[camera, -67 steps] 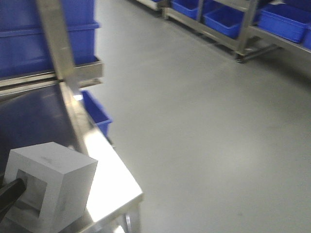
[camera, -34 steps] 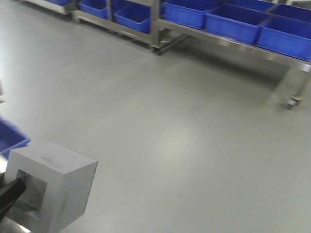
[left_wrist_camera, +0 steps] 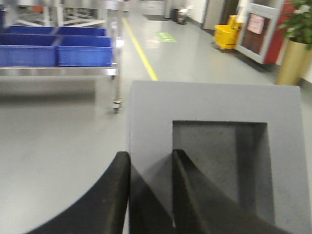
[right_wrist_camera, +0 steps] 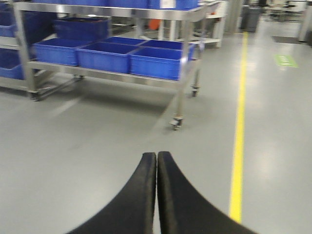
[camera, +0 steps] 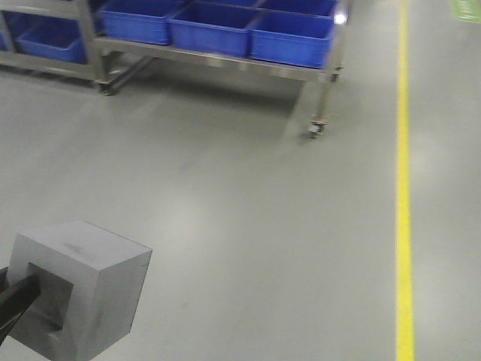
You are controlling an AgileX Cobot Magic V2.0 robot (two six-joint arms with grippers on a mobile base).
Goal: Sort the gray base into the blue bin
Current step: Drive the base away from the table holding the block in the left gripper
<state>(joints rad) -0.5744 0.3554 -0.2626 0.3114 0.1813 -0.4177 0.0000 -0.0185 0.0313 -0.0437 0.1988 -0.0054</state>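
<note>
While the left end effector [left_wrist_camera: 150, 163] pinches a frame wall of the gray base [left_wrist_camera: 209, 102] (one finger in the recess), the right end effector [right_wrist_camera: 157, 161] is pressed together

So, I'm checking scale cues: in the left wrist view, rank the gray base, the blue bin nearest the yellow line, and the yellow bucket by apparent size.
1. gray base, by far
2. blue bin
3. yellow bucket
The base sits right at the camera, so its lead says little about true size.

A warehouse floor: wheeled steel racks [right_wrist_camera: 183, 83] of blue bins [right_wrist_camera: 105, 54], a painted yellow aisle line [right_wrist_camera: 237, 146].
</note>
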